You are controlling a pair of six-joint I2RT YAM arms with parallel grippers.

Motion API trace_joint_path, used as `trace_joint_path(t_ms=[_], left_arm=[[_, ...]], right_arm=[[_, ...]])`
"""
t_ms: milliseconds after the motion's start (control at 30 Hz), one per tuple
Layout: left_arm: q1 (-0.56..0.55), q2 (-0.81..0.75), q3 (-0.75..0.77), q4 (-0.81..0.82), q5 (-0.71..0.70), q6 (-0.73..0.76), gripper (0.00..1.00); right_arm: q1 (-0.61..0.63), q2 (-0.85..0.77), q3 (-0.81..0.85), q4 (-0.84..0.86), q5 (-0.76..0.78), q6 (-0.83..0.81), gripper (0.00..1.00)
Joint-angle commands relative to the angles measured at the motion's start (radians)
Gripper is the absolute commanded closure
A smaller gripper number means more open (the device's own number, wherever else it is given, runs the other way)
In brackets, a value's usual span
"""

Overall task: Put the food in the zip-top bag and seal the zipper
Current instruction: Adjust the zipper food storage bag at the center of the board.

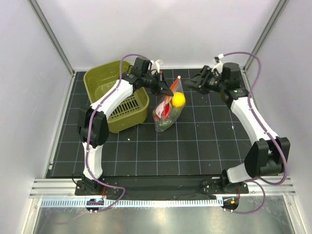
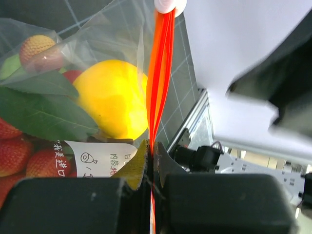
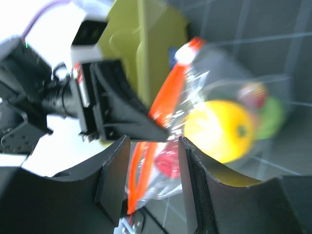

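1 olive-green slotted basket (image 1: 130, 110) sat at the rear left of a black gridded mat (image 1: 204, 141), enclosed by white walls (image 1: 195, 29).

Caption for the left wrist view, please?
Left tool shut on the red-orange zipper of the zip-top bag, yellow ball inside.

The clear zip-top bag (image 1: 167, 116), holding a yellow ball (image 1: 179, 99) and other red and green food (image 2: 29, 161), is pinched by its red-orange zipper (image 2: 158, 73) in the left tool (image 2: 152, 152).

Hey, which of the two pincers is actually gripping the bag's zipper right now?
The left pincer: it is clamped shut on the red-orange zipper. The right pincer is open and holds nothing.
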Motion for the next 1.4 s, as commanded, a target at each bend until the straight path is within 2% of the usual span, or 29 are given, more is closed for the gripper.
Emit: trace_joint_path(t_ms=[0,67,100,133,267,367,467,500,600,733,767,833,900,933,967,1000,1033,1067,1267,1367], left_arm=[[-0.007,-0.012,0.032,-0.005,0.106,0.064,1.0],[-0.005,-0.029,0.006,0.006,0.142,0.076,1.0],[-0.005,-0.033,-0.008,0.021,0.158,0.067,1.0],[-0.005,-0.04,-0.025,0.047,0.188,0.051,1.0],[-0.005,-0.089,-0.163,0.246,0.262,-0.101,1.0],[-0.007,-0.141,-0.25,0.363,0.261,-0.18,1.0],[-0.005,-0.158,-0.271,0.373,0.256,-0.172,1.0],[-0.007,-0.156,-0.268,0.373,0.268,-0.172,1.0],[-0.005,-0.164,-0.271,0.373,0.275,-0.173,1.0],[-0.007,-0.193,-0.321,0.371,0.273,-0.169,1.0],[-0.007,-0.199,-0.333,0.371,0.271,-0.17,1.0],[-0.011,-0.218,-0.363,0.371,0.274,-0.169,1.0],[-0.014,-0.234,-0.38,0.371,0.274,-0.163,1.0],[-0.016,-0.238,-0.392,0.37,0.278,-0.16,1.0],[-0.017,-0.239,-0.396,0.36,0.279,-0.157,1.0],[-0.019,-0.244,-0.401,0.354,0.278,-0.146,1.0],[-0.019,-0.247,-0.403,0.348,0.278,-0.138,1.0],[-0.019,-0.25,-0.401,0.336,0.278,-0.128,1.0],[-0.019,-0.25,-0.4,0.287,0.279,-0.086,1.0],[-0.019,-0.241,-0.384,0.25,0.274,-0.052,1.0]], right_arm=[[-0.055,-0.069,0.015,-0.052,0.026,-0.075,0.5],[-0.077,-0.074,0.015,-0.078,0.032,-0.149,0.55],[-0.08,-0.072,0.013,-0.083,0.029,-0.179,0.61],[-0.08,-0.066,0.01,-0.086,-0.009,-0.262,0.62],[-0.083,-0.002,0.026,-0.071,-0.184,-0.403,0.61],[-0.092,0.037,0.032,-0.054,-0.27,-0.446,0.54],[-0.101,0.037,-0.005,0.0,-0.266,-0.457,0.48],[-0.104,0.035,-0.023,0.033,-0.281,-0.448,0.43],[-0.117,0.023,-0.101,0.228,-0.287,-0.375,0.32],[-0.146,0.023,-0.206,0.521,-0.325,-0.255,0.26],[-0.144,0.034,-0.236,0.661,-0.358,-0.224,0.26],[-0.144,0.086,-0.252,0.78,-0.445,-0.156,0.25],[-0.144,0.145,-0.269,0.984,-0.474,-0.086,0.25],[-0.144,0.164,-0.278,1.067,-0.493,0.005,0.26],[-0.146,0.184,-0.292,1.254,-0.497,0.061,0.25],[-0.146,0.242,-0.289,1.361,-0.514,0.136,0.24],[-0.144,0.273,-0.278,1.598,-0.545,0.29,0.24],[-0.144,0.314,-0.243,1.724,-0.56,0.393,0.23],[-0.144,0.399,-0.145,1.741,-0.634,0.405,0.26],[-0.144,0.397,-0.163,1.74,-0.652,0.403,0.3]])
